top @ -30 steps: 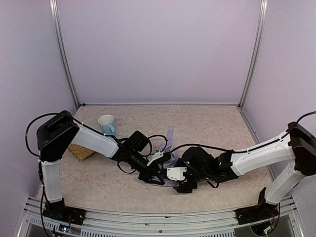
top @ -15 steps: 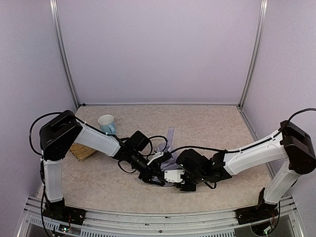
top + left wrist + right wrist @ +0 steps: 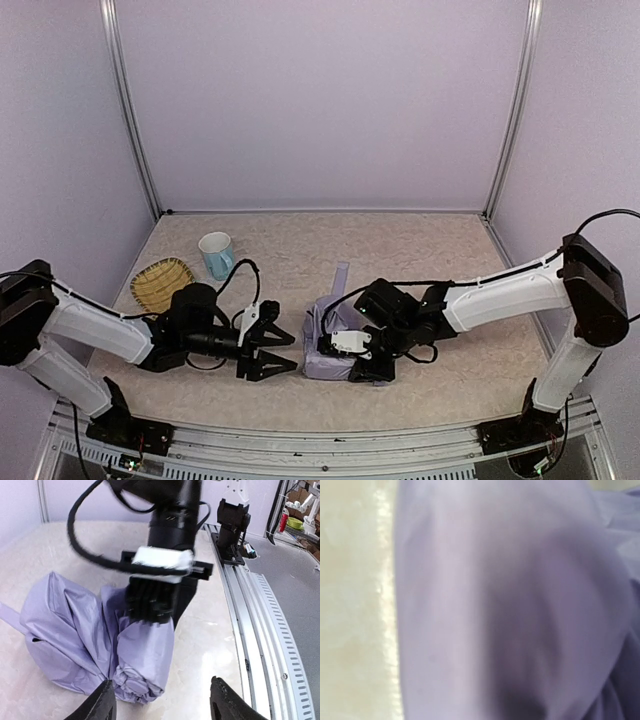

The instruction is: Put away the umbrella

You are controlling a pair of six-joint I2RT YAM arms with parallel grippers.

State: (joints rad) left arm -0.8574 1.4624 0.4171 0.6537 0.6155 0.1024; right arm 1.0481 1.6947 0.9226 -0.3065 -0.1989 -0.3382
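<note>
The umbrella lies folded as a pale lavender bundle on the table near the front middle, its knob end toward the left arm. My right gripper is pressed down on its right part and shut on the fabric; the left wrist view shows those black jaws clamped over the umbrella. Lavender fabric of the umbrella fills the right wrist view, hiding the fingers. My left gripper stands open just left of the bundle, empty, and the umbrella's end lies ahead of the left gripper.
A pale blue mug stands at the back left, with a yellow woven dish beside it. The umbrella's strap trails toward the back. A metal rail runs along the table's front edge.
My left gripper has let go of the umbrella, opened and drawn back to the left. The right gripper has stayed at the bundle and closed on it.
</note>
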